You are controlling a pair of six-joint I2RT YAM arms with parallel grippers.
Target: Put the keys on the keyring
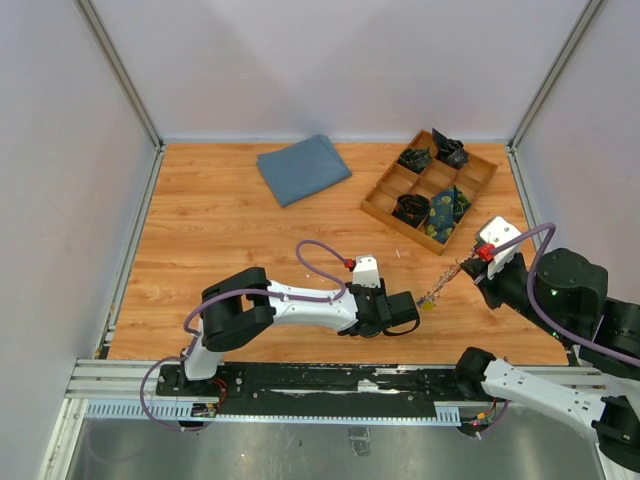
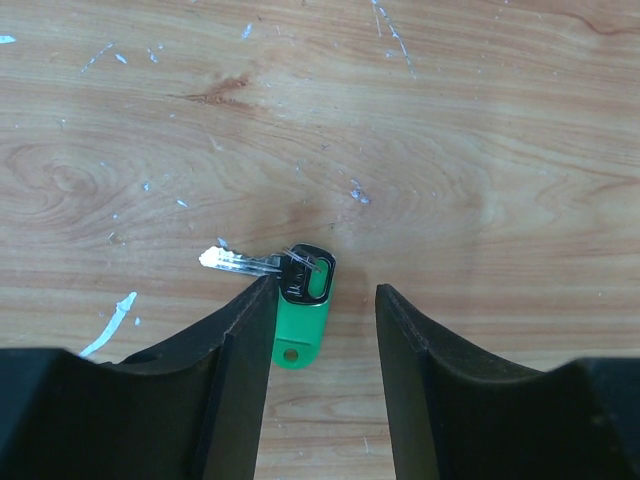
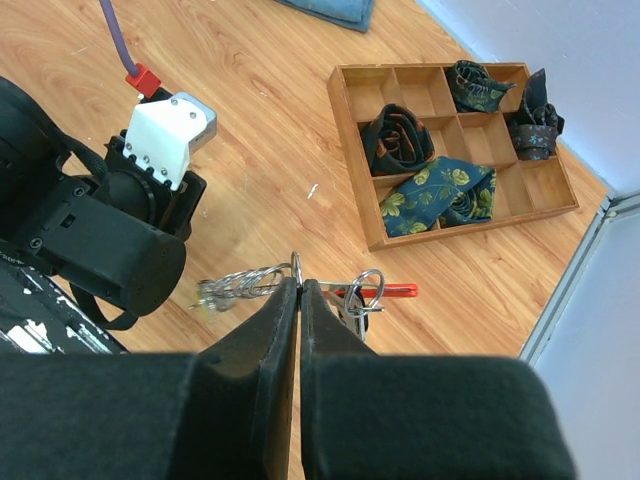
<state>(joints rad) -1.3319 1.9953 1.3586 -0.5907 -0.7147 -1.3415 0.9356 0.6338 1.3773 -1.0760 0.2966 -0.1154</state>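
Bright, even, diffuse light from overhead in all views. Top view is sharp, with only soft, faint shadows under the arms on the table [image 1: 200, 240]. Left wrist view: wood grain crisp, key [image 2: 240, 262] tip blown out white, left fingers [image 2: 215, 400] flat black with no detail. Right wrist view: right fingers [image 3: 250, 390] close to the lens, dark and soft-edged; tray [image 3: 346, 140] in focus.

Green-tagged silver key [image 2: 245, 262] by your left gripper's [image 2: 325, 290] black finger; red-tagged silver keyring [image 3: 392, 291] held in the right gripper [image 3: 300, 285]
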